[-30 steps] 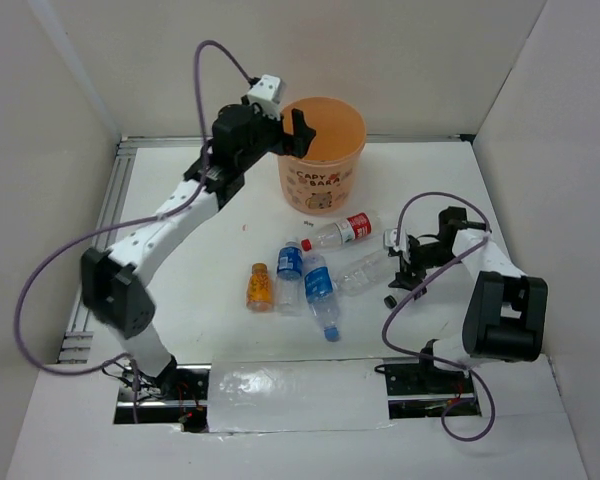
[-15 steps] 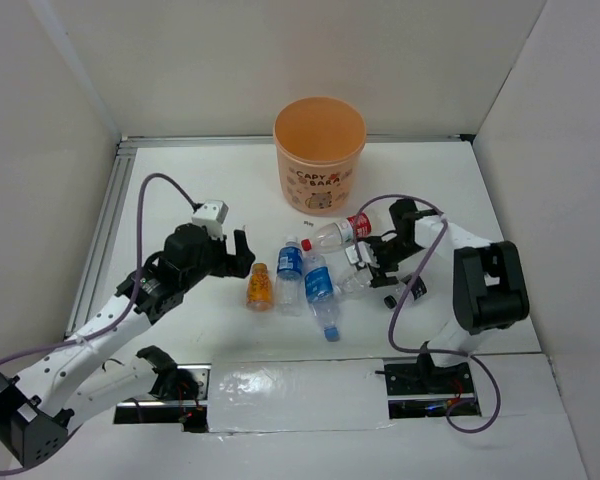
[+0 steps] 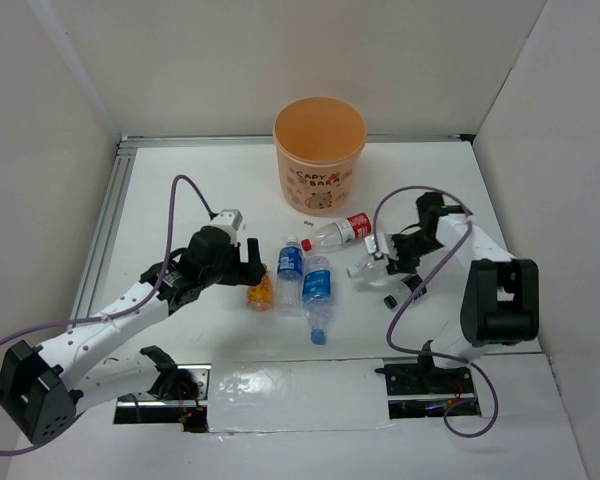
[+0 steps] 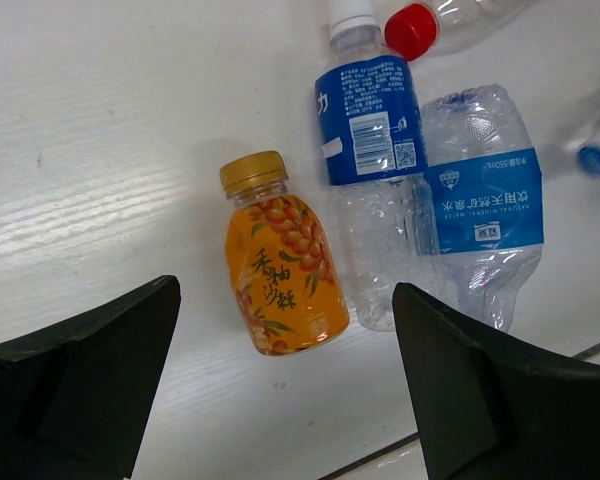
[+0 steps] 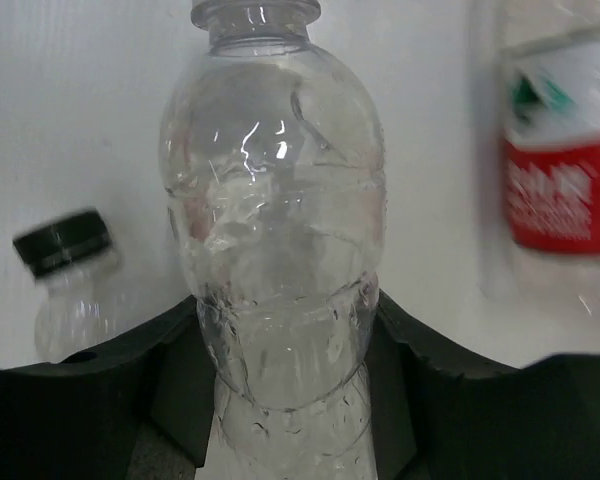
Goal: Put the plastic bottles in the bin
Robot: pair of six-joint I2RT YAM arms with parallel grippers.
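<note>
White tabletop [image 3: 180, 190] holds the bottles [image 3: 310, 285] near its middle, before the bin [image 3: 320, 172]: one clear bottle [image 5: 275, 230] is clamped in the right gripper [image 3: 388, 260], and the left gripper [image 4: 285, 380] hangs spread over an orange bottle [image 4: 280, 270]. Pickup seems under way; next, the right should lift toward the bin, the left descend and close.

Your orange bin [image 3: 320, 190] stands upright at the back, mouth open, its CAPYBARA label facing you. Nearest it lies a red-label bottle [image 3: 342, 230] with a red cap. Closer to you, the orange-filled bottle [image 4: 280, 280] lies just beside a blue-label bottle [image 4: 370, 140], which touches a crumpled blue-label bottle [image 4: 485, 200]. The right gripper [image 5: 285, 360] clamps a clear bottle [image 5: 275, 230], with a black-capped bottle [image 5: 65, 270] beside it.
</note>
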